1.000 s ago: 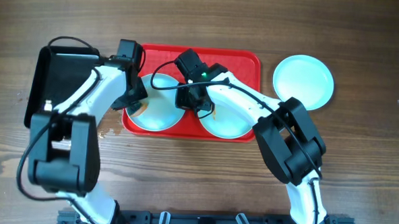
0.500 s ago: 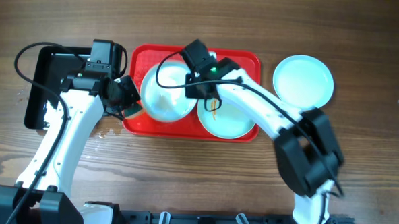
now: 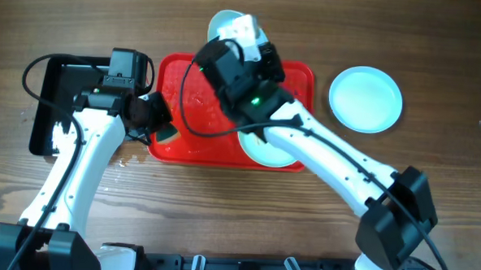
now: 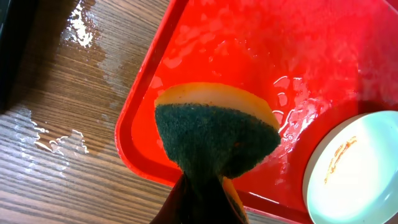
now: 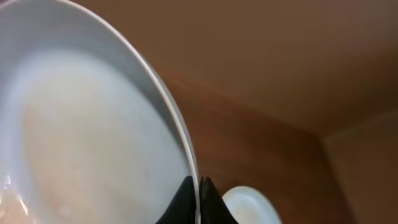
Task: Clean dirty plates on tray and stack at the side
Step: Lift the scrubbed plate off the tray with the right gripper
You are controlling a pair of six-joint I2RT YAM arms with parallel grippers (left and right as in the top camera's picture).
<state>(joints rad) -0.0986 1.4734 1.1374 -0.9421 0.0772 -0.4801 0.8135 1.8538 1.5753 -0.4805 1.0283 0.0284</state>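
Plate point(image 5: 93, 137) off tray point(image 4: 261, 50) now, lifted toward 12 o'clock, your right gripper point(image 5: 198, 185) pinching its rim. Left gripper point(image 4: 200, 202) clamps sponge point(image 4: 214, 134) over tray's 8 o'clock corner. Smeared plate point(image 4: 354, 168) stays on tray, so scrub that next; clean plate point(image 3: 366, 98) sits at 3 o'clock.

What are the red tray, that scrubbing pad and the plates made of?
Red tray: probably glossy moulded plastic, with wet highlights and a rounded rim. Sponge: yellow foam under a rough dark green scouring face. Plate on the tray: smooth, pale, glossy; ceramic or melamine, cannot tell.
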